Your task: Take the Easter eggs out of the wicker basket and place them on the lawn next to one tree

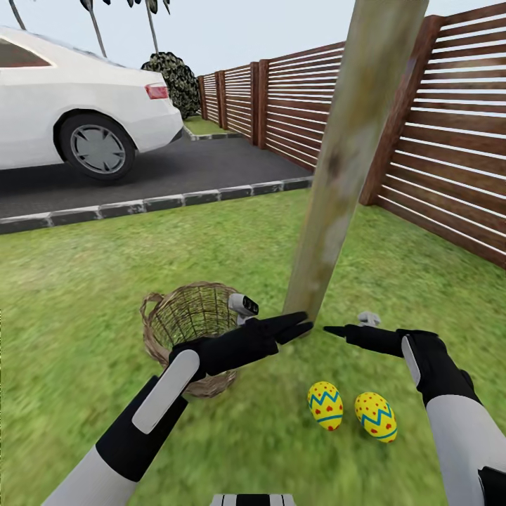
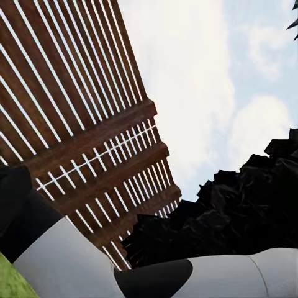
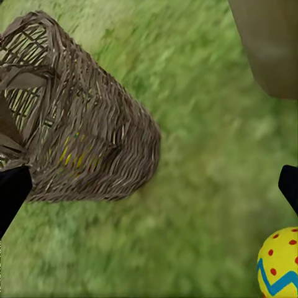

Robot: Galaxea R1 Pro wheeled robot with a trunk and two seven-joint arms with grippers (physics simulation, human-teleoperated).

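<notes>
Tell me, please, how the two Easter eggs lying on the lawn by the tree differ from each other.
The left egg lies nearer the wicker basket; the right egg lies farther from it. The left egg stands more upright; the right egg tilts. Both are yellow with blue zigzags and red marks, resting on the lawn near the tree.

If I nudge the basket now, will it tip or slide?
Likely slides: the basket sits upright on the lawn in the head view. Open twig weave suggests it is light, so it may skid. A yellow patch shows through the weave, perhaps an egg.
</notes>
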